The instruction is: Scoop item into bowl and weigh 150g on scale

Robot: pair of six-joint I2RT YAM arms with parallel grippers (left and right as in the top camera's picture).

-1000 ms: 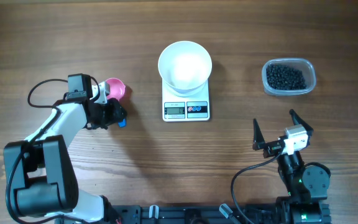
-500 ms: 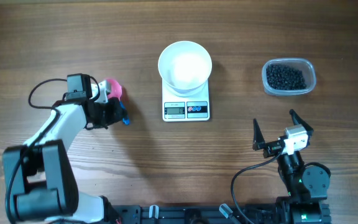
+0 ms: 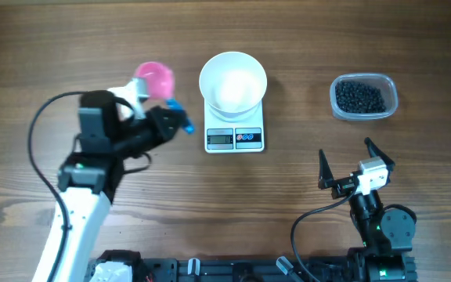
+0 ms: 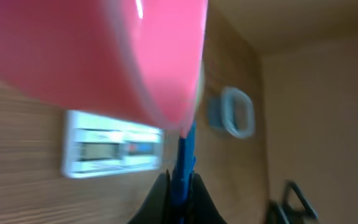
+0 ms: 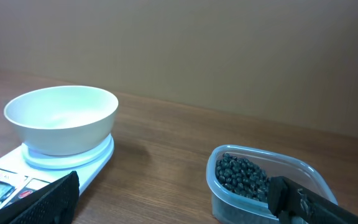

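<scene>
- My left end effector (image 3: 171, 123) is clamped together on the thin blue handle (image 4: 184, 163) of the scoop (image 3: 155, 78). Its pink cup is smooth, glossy plastic, held clear of the tabletop (image 3: 288, 47), and it looks empty to me.
- Just to the right of that end effector sits the scale (image 3: 234, 138), a flat white square with a grey display and two round buttons. I cannot read the display.
- On the scale, slightly beyond the end effector, rests the bowl (image 3: 232, 81). It is round, white and smooth-sided, and has nothing in it.
- Well apart to the right, across the scale, is the clear container (image 3: 364, 97), a rounded rectangle. The beans (image 3: 358, 97) are all in it: small, round, black, slightly shiny, heaped loosely.
- My right end effector (image 3: 344, 153) hangs with its fingers spread wide and nothing between them. The container is ahead of it.
- My read is that only the pick-up of the scoop is done. Dipping into the beans, carrying them to the bowl and topping up to the target weight are all left.
- The tabletop is matte brown wood grain.
</scene>
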